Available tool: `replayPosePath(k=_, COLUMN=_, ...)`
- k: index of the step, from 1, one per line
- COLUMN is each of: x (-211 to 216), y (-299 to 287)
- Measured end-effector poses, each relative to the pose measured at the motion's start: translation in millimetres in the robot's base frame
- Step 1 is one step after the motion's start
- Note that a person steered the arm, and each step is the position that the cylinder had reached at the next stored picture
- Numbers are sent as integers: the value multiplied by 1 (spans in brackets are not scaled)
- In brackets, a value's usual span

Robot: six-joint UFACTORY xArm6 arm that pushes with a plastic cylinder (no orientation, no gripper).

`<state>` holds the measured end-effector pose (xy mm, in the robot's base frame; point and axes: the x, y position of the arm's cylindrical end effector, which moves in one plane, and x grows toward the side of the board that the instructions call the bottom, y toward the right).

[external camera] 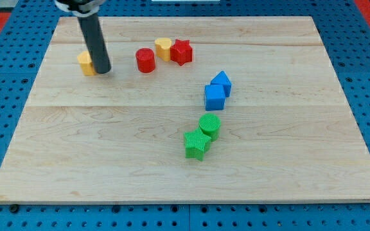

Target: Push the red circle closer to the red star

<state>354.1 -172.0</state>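
Observation:
The red circle [145, 60] stands on the wooden board near the view's top, left of centre. The red star [182, 51] lies to its right and slightly higher, with a yellow heart-like block [163, 48] between them, touching the star. My tip [103, 69] is down on the board well left of the red circle, with a clear gap between them. The rod stands right beside a yellow block [86, 63] at its left, partly hiding it.
Two blue blocks [218, 90] sit together right of centre. A green circle [209, 126] and a green star [196, 144] touch below them. The wooden board [76, 160] lies on a blue pegboard [5, 70].

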Motion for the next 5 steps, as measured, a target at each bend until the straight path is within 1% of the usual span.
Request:
replayPosePath(k=1, x=-9, y=-2)
replayPosePath(k=3, x=-18, y=18)
replayPosePath(k=5, x=-18, y=72)
